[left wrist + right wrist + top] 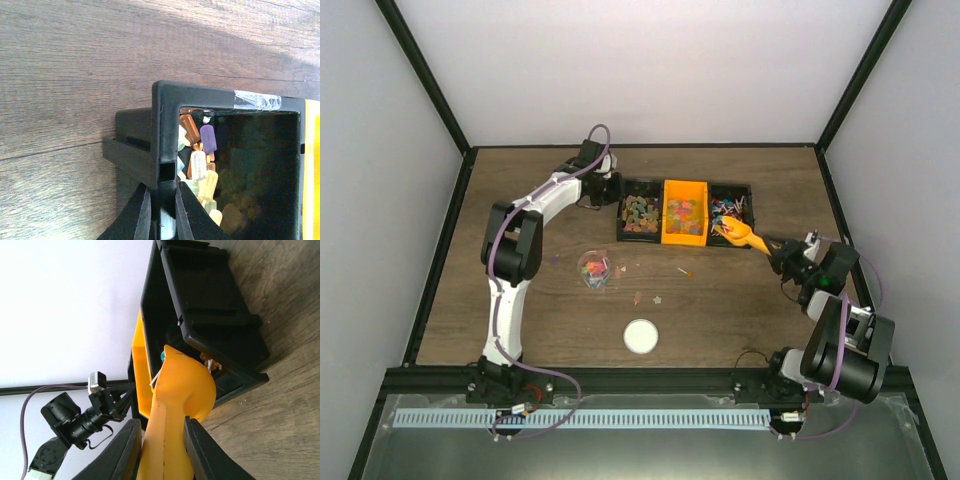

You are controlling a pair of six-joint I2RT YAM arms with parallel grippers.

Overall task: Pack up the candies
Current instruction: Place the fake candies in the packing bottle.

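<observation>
A: Right claw (160,442)?
B: Narrowed onto the orange scoop (176,400), with a finger touching each side of the handle. The scoop bowl is just ahead, at the near rim of the right black bin (210,310). Lollipops are inside it. The orange bin (140,365) is just beyond.
A: Left claw (160,220)?
B: Almost closed, pinching the end wall of the left black bin (167,130), one finger outside and one inside. Gummy candies (199,160) are piled beside the inner finger. There's a tape strip (257,101) on the rim farther ahead.
A: Outside the bins?
B: The white lid (640,336) is well behind both claws. The clear cup (594,268), holding a few sweets, is behind the left claw. Stray pieces (658,298) lie on the table (760,320) between the cup and the right claw.
</observation>
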